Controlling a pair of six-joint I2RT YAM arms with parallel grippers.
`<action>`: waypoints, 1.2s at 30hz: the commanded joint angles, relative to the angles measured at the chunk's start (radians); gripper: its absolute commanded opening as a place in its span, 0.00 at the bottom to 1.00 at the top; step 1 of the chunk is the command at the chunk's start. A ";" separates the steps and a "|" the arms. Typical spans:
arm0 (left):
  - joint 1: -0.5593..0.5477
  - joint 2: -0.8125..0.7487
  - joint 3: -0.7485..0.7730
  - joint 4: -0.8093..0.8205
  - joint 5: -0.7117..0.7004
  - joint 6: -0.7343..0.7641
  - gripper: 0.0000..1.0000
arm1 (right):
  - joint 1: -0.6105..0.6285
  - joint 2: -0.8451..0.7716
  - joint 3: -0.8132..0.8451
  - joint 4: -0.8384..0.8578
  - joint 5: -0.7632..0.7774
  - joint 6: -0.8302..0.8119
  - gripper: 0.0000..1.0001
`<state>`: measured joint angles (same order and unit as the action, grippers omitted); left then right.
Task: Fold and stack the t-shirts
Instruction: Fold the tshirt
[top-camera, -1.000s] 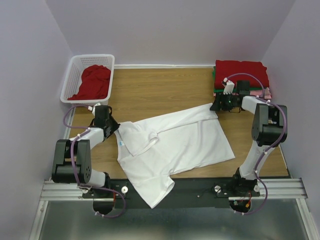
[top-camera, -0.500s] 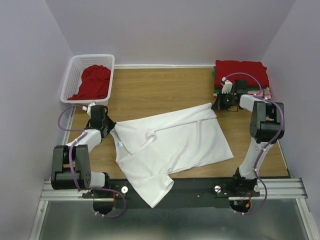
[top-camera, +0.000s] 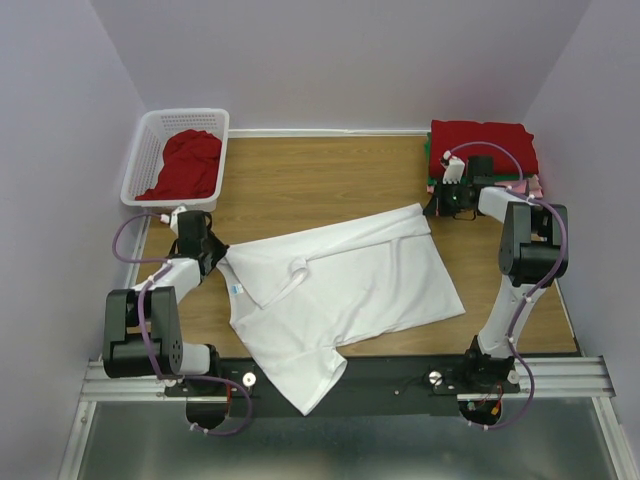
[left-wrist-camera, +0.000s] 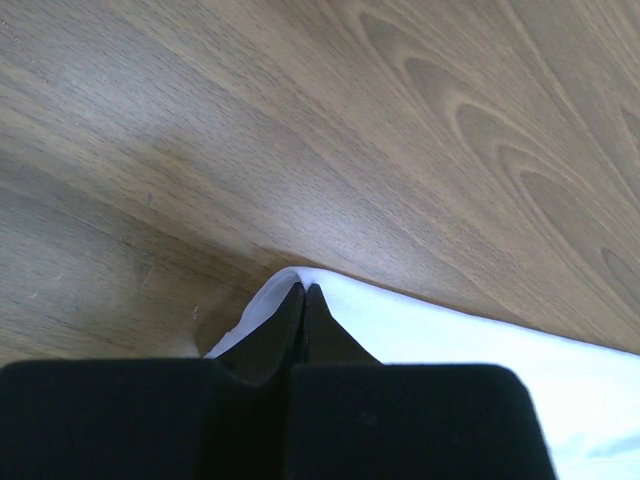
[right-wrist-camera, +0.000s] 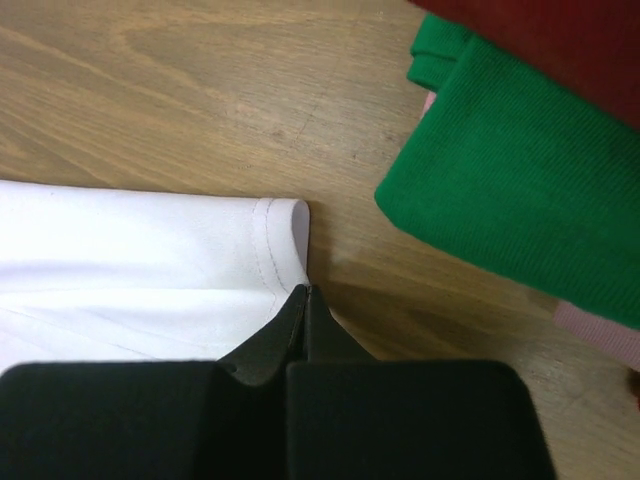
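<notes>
You had the wooden table (top-camera: 330, 180) filling the middle of the overhead view. The white t-shirt (top-camera: 350, 285) lay spread across it, slanting from the lower left up toward the right of centre. One sleeve hung over the table's bottom edge, and a flap near the collar was turned over.

In the upper left corner stood the white lattice basket (top-camera: 140, 160), and a crumpled red t-shirt (top-camera: 190, 160) lay inside it. In the upper right corner sat your stack of folded shirts, with a red folded t-shirt (top-camera: 482, 145) on top. The right wrist view showed a green t-shirt (right-wrist-camera: 520, 190) under it and a pink t-shirt (right-wrist-camera: 600, 335) below that, at the frame's right edge.

Your left gripper (top-camera: 218, 252) was at the white shirt's left corner. In its wrist view the fingertips (left-wrist-camera: 296, 300) were pinched together on a small peak of white cloth. Your right gripper (top-camera: 435, 208) was at the shirt's upper right corner, near the stack but apart from it. Its fingers (right-wrist-camera: 298, 305) were closed tight on the stitched hem at that corner.

A small blue neck label (top-camera: 239, 288) showed near the shirt's left edge.
</notes>
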<state>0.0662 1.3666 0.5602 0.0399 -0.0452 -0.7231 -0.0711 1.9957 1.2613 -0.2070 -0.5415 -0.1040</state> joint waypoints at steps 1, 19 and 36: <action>0.012 0.031 0.039 0.005 0.002 0.010 0.00 | 0.013 0.017 0.047 0.027 0.031 0.010 0.00; 0.017 -0.378 0.076 -0.147 0.201 0.132 0.67 | 0.048 -0.003 0.052 0.012 0.035 -0.033 0.67; 0.018 -0.518 0.107 -0.222 0.254 0.228 0.70 | 0.070 0.089 0.101 -0.046 0.038 -0.014 0.59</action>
<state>0.0776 0.8856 0.6300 -0.1501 0.1780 -0.5327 -0.0120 2.0510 1.3518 -0.2066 -0.5091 -0.1215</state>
